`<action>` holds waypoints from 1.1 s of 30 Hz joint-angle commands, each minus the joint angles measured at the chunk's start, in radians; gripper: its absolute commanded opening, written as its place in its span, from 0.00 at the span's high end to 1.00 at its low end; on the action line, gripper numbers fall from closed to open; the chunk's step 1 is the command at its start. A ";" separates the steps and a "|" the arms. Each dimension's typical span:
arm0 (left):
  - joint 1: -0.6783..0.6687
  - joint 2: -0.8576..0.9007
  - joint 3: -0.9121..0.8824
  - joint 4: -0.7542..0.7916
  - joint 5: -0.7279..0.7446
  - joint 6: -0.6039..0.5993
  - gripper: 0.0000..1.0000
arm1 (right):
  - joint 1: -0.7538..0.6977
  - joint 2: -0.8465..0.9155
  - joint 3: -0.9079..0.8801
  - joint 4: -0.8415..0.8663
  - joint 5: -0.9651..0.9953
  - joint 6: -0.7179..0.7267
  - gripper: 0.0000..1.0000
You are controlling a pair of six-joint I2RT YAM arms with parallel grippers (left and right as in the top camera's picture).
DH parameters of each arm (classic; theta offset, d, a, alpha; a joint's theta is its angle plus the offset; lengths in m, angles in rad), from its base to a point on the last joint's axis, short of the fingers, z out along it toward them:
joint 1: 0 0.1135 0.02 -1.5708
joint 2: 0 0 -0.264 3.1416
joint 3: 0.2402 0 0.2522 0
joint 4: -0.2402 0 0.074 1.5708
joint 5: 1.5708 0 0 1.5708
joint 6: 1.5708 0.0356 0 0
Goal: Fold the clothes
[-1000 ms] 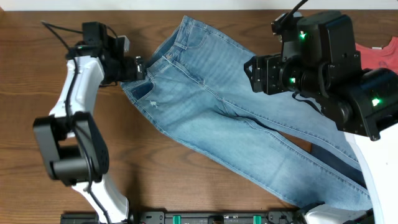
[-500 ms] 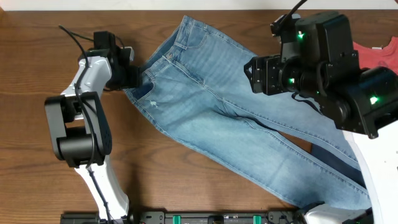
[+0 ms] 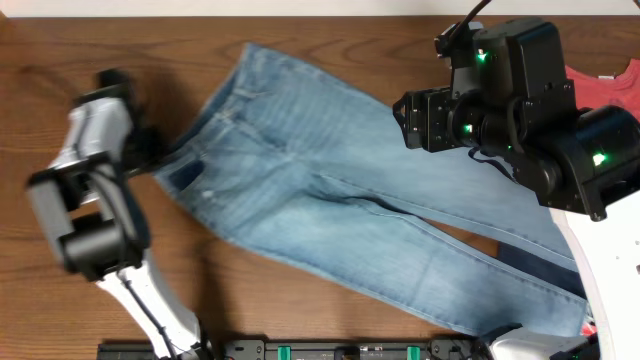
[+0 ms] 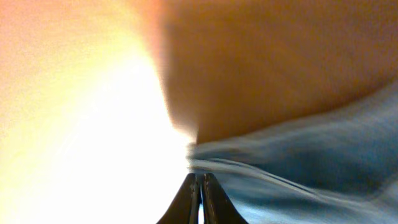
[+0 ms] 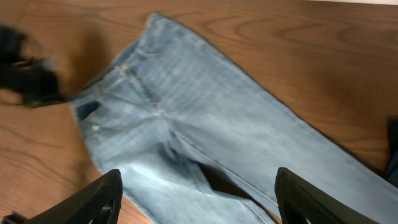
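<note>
The clothes are a pair of light blue jeans (image 3: pixel 330 190), spread flat and slanting from the waistband at upper left to the legs at lower right. My left gripper (image 3: pixel 152 152) is blurred at the waistband's left corner and shut on that denim edge. In the left wrist view the fingers (image 4: pixel 200 199) are pressed together with the jeans (image 4: pixel 298 168) bunched at their tips. My right gripper (image 3: pixel 408 118) hangs open, high over the jeans' right side. In the right wrist view its open fingers (image 5: pixel 202 199) frame the jeans (image 5: pixel 205 118) with nothing between them.
A red garment (image 3: pixel 610 90) lies at the right edge of the wooden table (image 3: pixel 300 40). A dark blue cloth (image 3: pixel 540 262) shows beside the lower leg, under the right arm. The left arm's base stands at the lower left.
The left gripper has shut on the waistband corner and swung left. The waistband end of the jeans has slid left with it. The right arm has stayed still.
</note>
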 commanded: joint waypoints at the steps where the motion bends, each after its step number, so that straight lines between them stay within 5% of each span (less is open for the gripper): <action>1: 0.212 -0.042 -0.011 -0.051 -0.087 -0.184 0.94 | -0.006 0.006 -0.001 -0.003 0.016 0.013 0.23; 9: 0.524 -0.099 -0.011 -0.028 0.452 -0.016 0.94 | -0.006 0.006 -0.001 -0.003 0.051 0.013 0.21; 18: 0.380 -0.199 -0.011 0.012 0.578 0.201 0.83 | -0.006 0.006 -0.001 -0.003 0.061 0.014 0.21; 22: 0.185 -0.215 -0.011 0.034 0.573 0.345 0.52 | -0.006 0.006 -0.001 -0.005 0.060 0.024 0.21; 25: 0.061 -0.208 -0.011 0.074 0.562 0.404 0.38 | -0.006 0.006 -0.001 -0.011 0.060 0.033 0.21; 33: -0.167 -0.151 -0.011 0.174 0.243 0.423 0.28 | -0.006 0.006 -0.001 -0.019 0.061 0.033 0.22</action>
